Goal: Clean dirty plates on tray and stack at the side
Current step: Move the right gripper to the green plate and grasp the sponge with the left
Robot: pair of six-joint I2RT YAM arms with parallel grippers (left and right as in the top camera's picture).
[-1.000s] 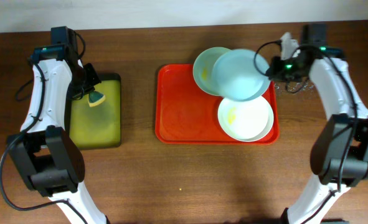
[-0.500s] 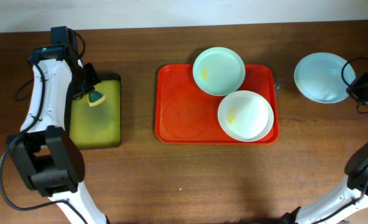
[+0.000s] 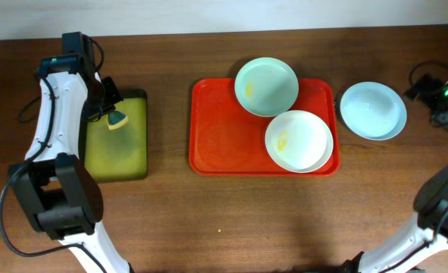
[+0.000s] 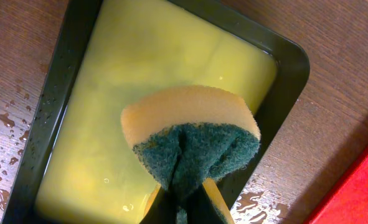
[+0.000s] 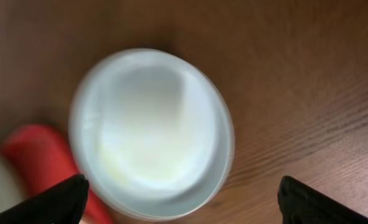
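Note:
The red tray [image 3: 224, 144] holds a pale green plate [image 3: 266, 87] with a yellow smear, overhanging its far rim. A white plate [image 3: 299, 141], also smeared, lies at its right side. A pale blue plate [image 3: 372, 111] [image 5: 149, 134] lies on the table just right of the tray. My right gripper [image 3: 427, 87] [image 5: 184, 211] is at the far right, beside this plate. It is open wide, its fingertips [image 5: 56, 199] apart and holding nothing. My left gripper [image 3: 106, 110] [image 4: 184, 208] is shut on a yellow and green sponge [image 4: 190, 137] over the dark green tray.
The dark green tray [image 3: 116, 136] [image 4: 289, 74] at the left holds yellowish liquid. Water drops lie on the wood around it. Bare wooden table runs along the front and between the two trays.
My right arm carried the pale blue plate from above the red tray to the table on its right, let it go and opened. The left arm has not moved.

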